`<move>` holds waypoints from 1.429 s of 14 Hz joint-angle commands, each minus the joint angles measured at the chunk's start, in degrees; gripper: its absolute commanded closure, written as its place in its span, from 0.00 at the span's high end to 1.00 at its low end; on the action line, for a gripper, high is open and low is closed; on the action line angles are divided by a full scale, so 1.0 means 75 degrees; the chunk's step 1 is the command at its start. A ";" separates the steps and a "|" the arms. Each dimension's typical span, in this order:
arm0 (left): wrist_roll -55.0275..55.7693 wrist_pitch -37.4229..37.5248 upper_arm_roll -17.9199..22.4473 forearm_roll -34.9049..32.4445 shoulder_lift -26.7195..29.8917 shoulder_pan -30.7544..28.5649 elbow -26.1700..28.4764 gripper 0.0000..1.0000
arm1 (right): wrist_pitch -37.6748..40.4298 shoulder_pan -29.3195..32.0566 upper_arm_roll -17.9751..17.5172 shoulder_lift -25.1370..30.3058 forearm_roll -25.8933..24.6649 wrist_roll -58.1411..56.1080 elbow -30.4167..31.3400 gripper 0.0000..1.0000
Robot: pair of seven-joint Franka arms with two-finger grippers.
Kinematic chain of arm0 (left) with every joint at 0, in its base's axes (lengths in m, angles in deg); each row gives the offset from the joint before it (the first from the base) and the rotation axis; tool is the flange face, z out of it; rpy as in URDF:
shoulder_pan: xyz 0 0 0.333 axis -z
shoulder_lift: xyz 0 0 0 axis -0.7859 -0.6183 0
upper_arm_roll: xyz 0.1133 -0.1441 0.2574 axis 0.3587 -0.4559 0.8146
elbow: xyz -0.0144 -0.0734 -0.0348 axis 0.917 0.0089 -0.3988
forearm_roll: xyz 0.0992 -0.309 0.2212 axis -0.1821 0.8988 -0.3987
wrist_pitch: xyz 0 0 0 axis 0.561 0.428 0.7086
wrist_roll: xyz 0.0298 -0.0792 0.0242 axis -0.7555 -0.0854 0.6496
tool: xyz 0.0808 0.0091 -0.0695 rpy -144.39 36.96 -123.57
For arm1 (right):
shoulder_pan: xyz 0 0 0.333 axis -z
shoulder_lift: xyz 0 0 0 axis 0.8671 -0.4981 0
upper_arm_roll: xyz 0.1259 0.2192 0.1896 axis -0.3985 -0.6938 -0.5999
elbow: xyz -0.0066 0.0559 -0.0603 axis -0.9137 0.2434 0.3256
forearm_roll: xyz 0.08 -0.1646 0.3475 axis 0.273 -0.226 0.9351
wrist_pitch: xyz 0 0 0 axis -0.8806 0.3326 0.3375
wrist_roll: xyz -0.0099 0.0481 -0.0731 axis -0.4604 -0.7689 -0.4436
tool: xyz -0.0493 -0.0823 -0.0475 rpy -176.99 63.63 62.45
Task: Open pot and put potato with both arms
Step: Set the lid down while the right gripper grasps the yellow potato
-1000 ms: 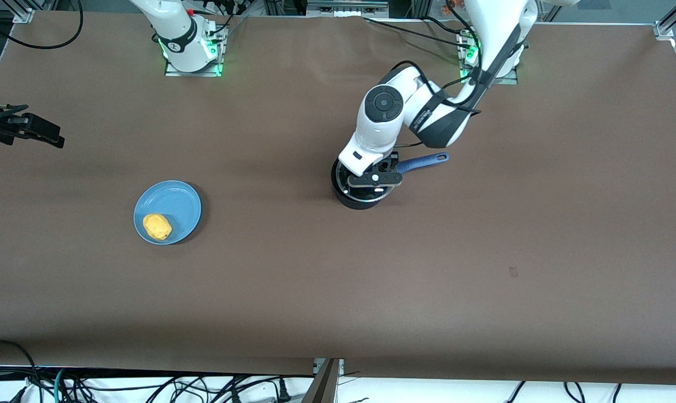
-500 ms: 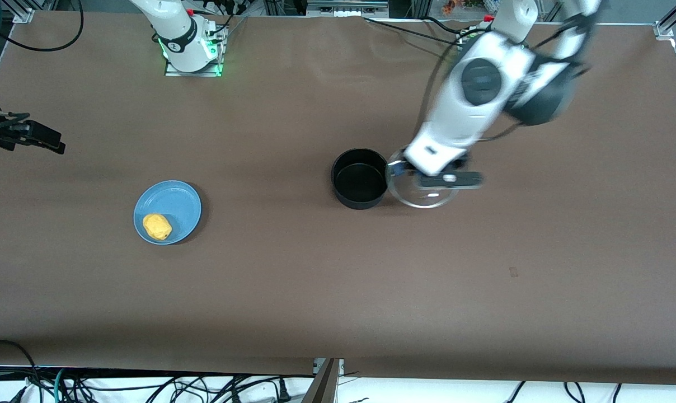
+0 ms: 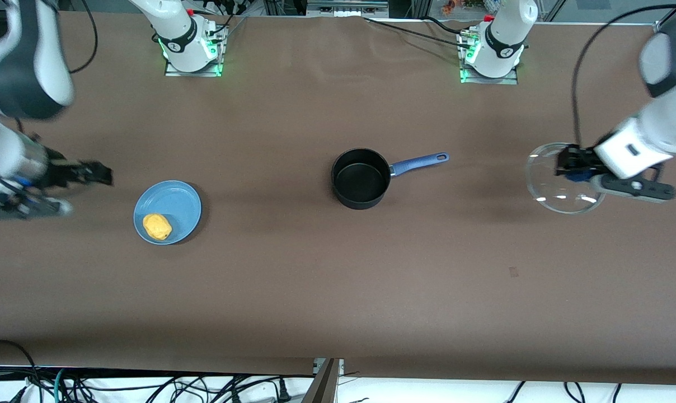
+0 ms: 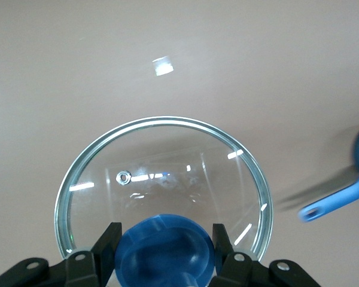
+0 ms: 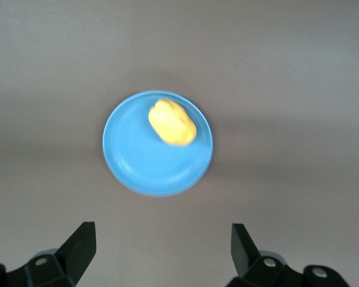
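Note:
The black pot (image 3: 359, 178) stands open at mid-table, its blue handle (image 3: 419, 163) pointing toward the left arm's end. My left gripper (image 3: 573, 165) is shut on the blue knob (image 4: 164, 248) of the glass lid (image 3: 564, 187) and holds it above the table near the left arm's end. The lid (image 4: 161, 173) fills the left wrist view, with the handle's tip (image 4: 338, 200) at its edge. The yellow potato (image 3: 157, 226) lies on a blue plate (image 3: 175, 200). My right gripper (image 3: 100, 174) is open and empty beside the plate. In the right wrist view the gripper (image 5: 163, 245) faces the potato (image 5: 172, 122).
The blue plate (image 5: 149, 170) lies toward the right arm's end of the brown table (image 3: 338, 291). The arm bases (image 3: 189, 47) stand along the table's edge farthest from the front camera. Cables hang below the near edge.
My left gripper lifted the lid off the pot and carried it toward the left arm's end. My right arm moved in toward the plate.

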 commanded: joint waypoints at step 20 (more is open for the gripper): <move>-0.2376 -0.3335 0.0537 0.0212 -0.3498 -0.1867 0.0522 0.80 | -0.3789 0.0036 -0.0011 -0.1496 -0.0248 -0.0621 0.1884 0.00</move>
